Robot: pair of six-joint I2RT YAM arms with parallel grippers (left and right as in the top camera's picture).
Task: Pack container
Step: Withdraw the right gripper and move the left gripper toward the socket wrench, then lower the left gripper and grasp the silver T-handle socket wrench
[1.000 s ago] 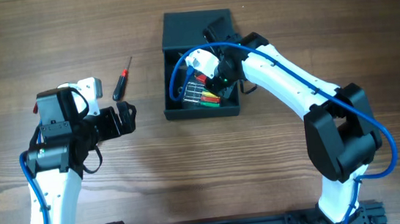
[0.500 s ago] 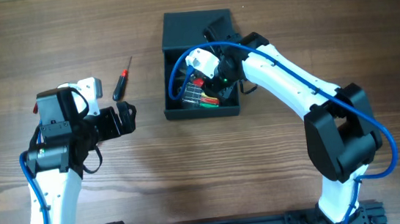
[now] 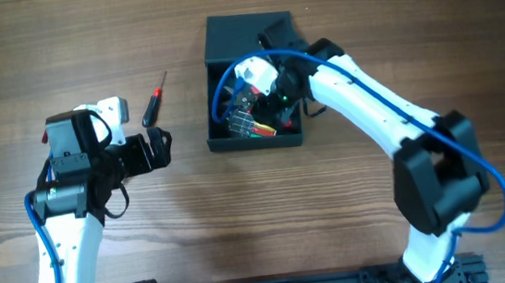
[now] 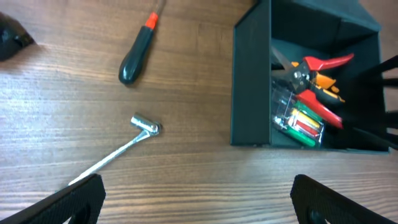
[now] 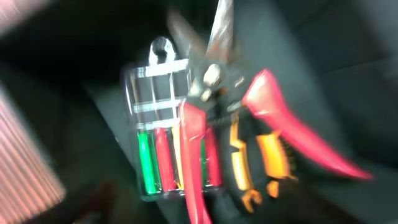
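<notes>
The container stands open on the table, right of the screwdriver. The right gripper is inside it above red snips; the blurred view does not show its jaw state. The left gripper is spread wide above a wrench.

Inside the container, red-handled snips and a clear bit case cover much of the floor. The right arm reaches in over its right wall, crowding the opening. Left of the container, a screwdriver and a socket wrench lie on the counter. Open wood runs along the container's near side.
</notes>
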